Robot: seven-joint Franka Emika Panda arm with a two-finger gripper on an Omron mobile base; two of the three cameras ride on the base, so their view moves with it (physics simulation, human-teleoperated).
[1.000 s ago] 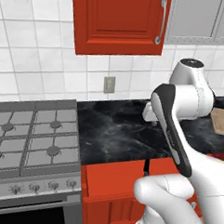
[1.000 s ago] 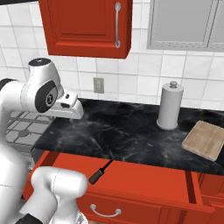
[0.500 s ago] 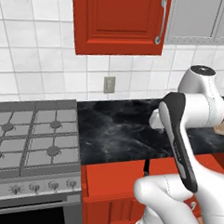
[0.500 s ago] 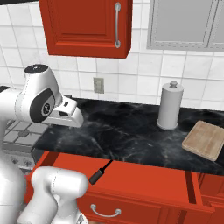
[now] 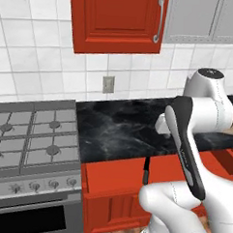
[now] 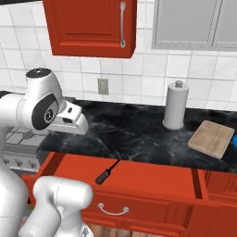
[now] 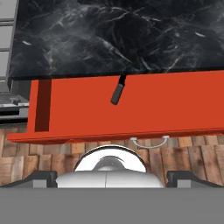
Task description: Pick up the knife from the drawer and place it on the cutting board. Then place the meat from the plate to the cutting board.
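The dark knife [image 6: 106,173] lies in the open red drawer [image 6: 152,183], handle toward the drawer front and blade tip under the counter edge. In the hand view the knife [image 7: 118,90] lies ahead of the gripper [image 7: 112,177], in the drawer [image 7: 175,109]. The fingertips [image 7: 43,177] stand wide apart: open and holding nothing. From the right, the gripper [image 6: 81,126] hangs over the counter's front edge, above the drawer's left part. The tan cutting board [image 6: 212,138] rests on the counter at far right. A sliver of the blue plate [image 6: 234,140] shows beside it. The meat is out of view.
A paper-towel roll [image 6: 175,105] stands on the black counter [image 6: 134,127] left of the board. A gas stove [image 5: 30,135] adjoins the counter on the left. A red wall cabinet [image 6: 90,25] hangs overhead. My own forearm [image 5: 185,141] hides part of the drawer in the left base view.
The hand has dropped slightly toward the drawer's left part and the elbow has swung right. The knife and board have stayed put, and the fingers remain wide apart.
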